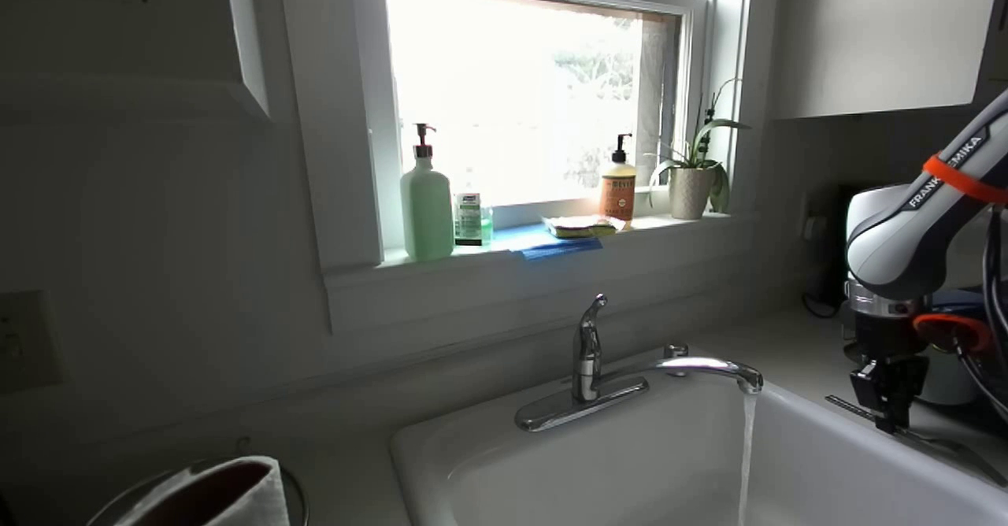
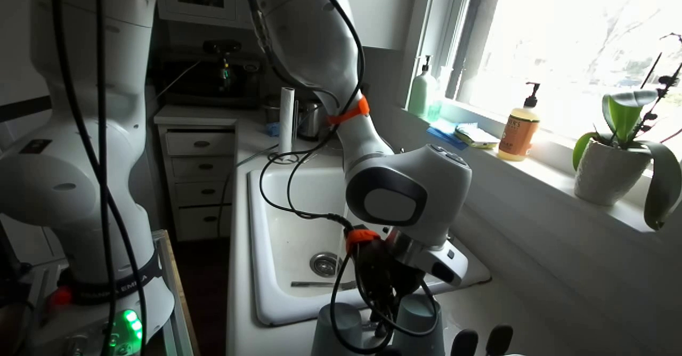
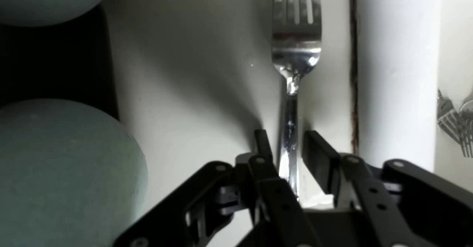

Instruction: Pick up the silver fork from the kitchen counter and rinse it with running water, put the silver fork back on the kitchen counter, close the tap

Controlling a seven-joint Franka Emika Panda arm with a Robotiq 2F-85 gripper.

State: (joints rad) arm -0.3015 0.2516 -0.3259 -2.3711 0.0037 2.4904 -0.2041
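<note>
The silver fork [image 3: 293, 62] lies on the pale kitchen counter [image 3: 199, 91] in the wrist view, tines toward the top of the picture. My gripper [image 3: 283, 143] is open, with one finger on each side of the fork's handle and a gap on both sides. In an exterior view my gripper [image 1: 890, 427] is down at the counter, over the thin fork [image 1: 850, 409] beside the sink. The chrome tap [image 1: 587, 353] has its lever upright, and running water [image 1: 747, 447] falls from its spout. In an exterior view the gripper [image 2: 381, 328] is mostly hidden by cables and cups.
Two grey-green cups [image 3: 70, 173] stand close beside the gripper. The white sink rim [image 3: 399, 73] is on the other side, with other forks [image 3: 452, 121] beyond it. A utensil [image 2: 314, 284] lies in the sink [image 2: 261, 239]. Bottles and a plant [image 1: 689, 191] stand on the window ledge.
</note>
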